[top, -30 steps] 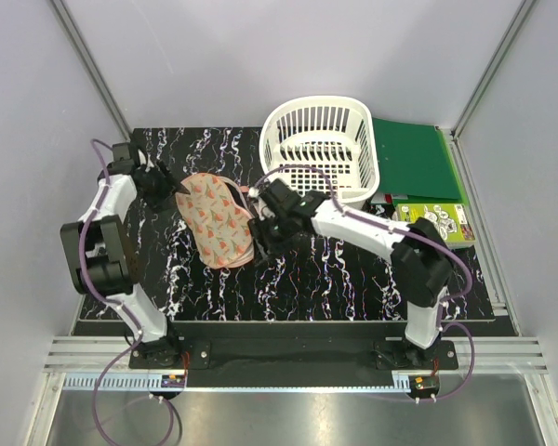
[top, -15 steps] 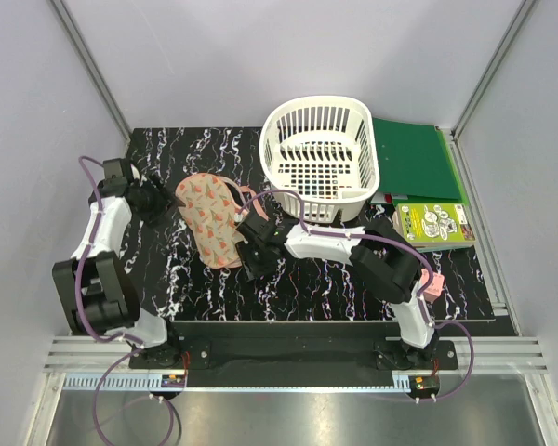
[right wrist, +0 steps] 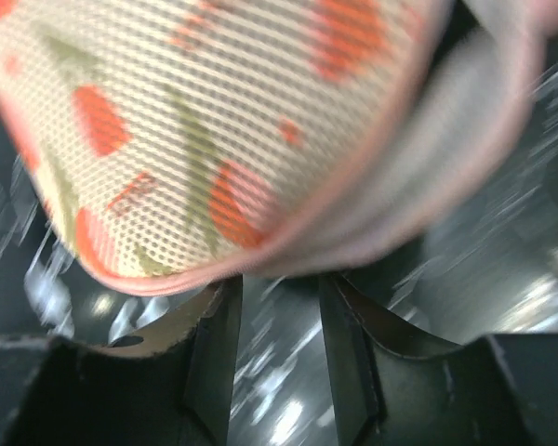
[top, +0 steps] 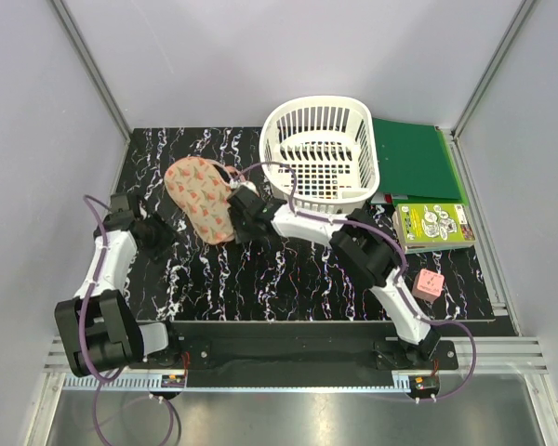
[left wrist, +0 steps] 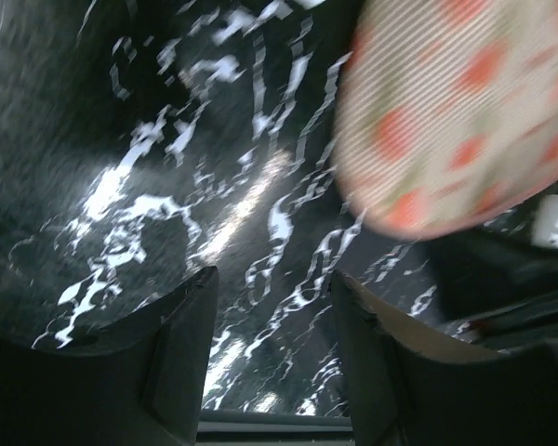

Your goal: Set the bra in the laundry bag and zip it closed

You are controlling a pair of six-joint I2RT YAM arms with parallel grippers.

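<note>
Laundry bag (top: 198, 197) flat on worktop (top: 288, 279), long axis 11-to-5 o'clock. Right pincer (top: 239, 212) nearer: touching bag's 3 o'clock edge. Jaws part open, pink rim across tips, no firm hold evident. Left pincer (top: 163, 234) near bag's 7 o'clock side, apart from it; jaws part open, empty. Bra not seen; probably inside bag. Worktop dark, marbled, glossy. White basket (top: 316, 99) crowds bag's 2 o'clock side.

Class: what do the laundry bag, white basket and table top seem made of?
Laundry bag: soft printed mesh fabric, matt; fine weave holes show close up. Basket: white moulded plastic, likely; rigid slotted walls. Table top: smooth black marbled sheet, perhaps laminate; it reflects light.
</note>
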